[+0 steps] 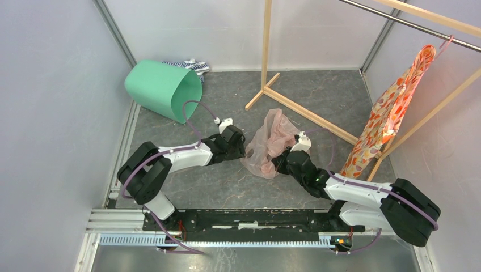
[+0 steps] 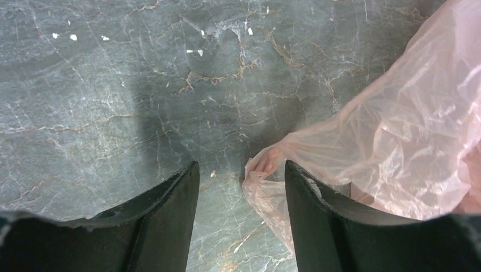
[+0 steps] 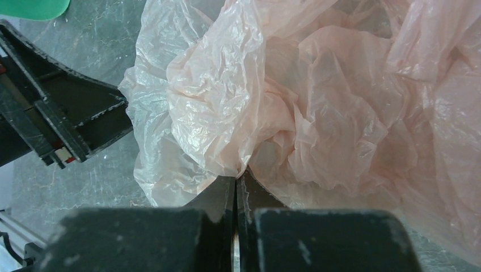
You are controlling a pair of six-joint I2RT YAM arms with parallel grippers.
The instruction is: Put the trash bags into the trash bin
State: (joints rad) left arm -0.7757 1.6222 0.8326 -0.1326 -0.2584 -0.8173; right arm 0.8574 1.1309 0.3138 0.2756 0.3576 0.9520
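From above, the trash bag (image 1: 271, 143) sits crumpled on the table (image 1: 317, 90), partly lifted into a loose peak, with an arm on either side of it. The trash bin (image 1: 161, 88) lies tipped on its side well apart from the bag, away to its far left, with its mouth turned roughly toward the bag. That should make it easier to feed the film in sideways. The left gripper (image 1: 239, 149) is just beside the bag's left edge, and the right gripper (image 1: 282, 163) is at the bag's near right side. A wooden rack (image 1: 265, 51) stands just behind the bag, an orange floral garment (image 1: 391, 113) hangs well to its right, and a striped cloth (image 1: 193, 65) lies beyond the bin. In the left wrist view, the left gripper (image 2: 241, 170) has its jaws spread apart. A twisted corner of the bag (image 2: 397, 130) pokes in between the fingers but is not pinched, as though lined up for a second hold on the rim. In the right wrist view, the right gripper (image 3: 235, 180) has its jaws pressed together with a fold of the bag (image 3: 317, 102) caught at the tips. This apparently holds the film bunched up so the other arm can find an edge. A sliver of the bin (image 3: 31, 7) shows far to the bag's upper left.
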